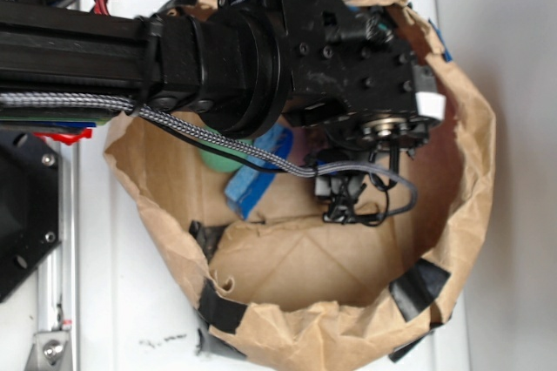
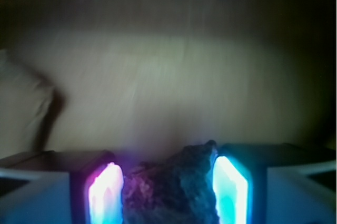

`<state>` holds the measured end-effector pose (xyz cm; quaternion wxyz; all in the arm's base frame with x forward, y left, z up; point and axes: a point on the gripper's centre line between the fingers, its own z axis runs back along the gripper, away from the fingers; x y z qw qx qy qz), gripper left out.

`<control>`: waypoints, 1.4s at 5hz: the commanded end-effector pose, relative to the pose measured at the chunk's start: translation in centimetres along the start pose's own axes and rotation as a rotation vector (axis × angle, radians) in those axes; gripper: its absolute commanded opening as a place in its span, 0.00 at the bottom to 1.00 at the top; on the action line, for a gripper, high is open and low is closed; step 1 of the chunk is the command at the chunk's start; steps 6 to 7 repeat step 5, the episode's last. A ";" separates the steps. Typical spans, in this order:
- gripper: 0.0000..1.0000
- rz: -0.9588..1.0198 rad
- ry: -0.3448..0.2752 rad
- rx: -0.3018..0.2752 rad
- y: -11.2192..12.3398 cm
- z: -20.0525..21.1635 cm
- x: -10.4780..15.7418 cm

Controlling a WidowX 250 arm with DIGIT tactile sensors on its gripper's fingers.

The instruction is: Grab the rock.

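Note:
In the wrist view the rock, dark, lumpy and rough, fills the gap between my two glowing pads. The left pad shines pink-white and the right pad cyan; each lies against a side of the rock. My gripper is shut on the rock, with blurred brown paper behind it. In the exterior view my black arm reaches over the brown paper bag and hides both the fingers and the rock.
A green ball peeks out under the arm inside the bag, next to a blue object. Black tape patches sit on the bag's crumpled rim. The bag stands on a white surface.

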<state>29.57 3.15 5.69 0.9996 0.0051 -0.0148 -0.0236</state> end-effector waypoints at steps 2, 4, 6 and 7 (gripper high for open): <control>0.00 0.192 -0.054 0.004 -3.0 8.2 -1.8; 0.00 0.182 -0.100 -0.021 -2.7 8.8 -2.9; 0.00 0.205 -0.093 -0.024 -2.5 8.6 -2.7; 0.00 0.205 -0.093 -0.024 -2.5 8.6 -2.7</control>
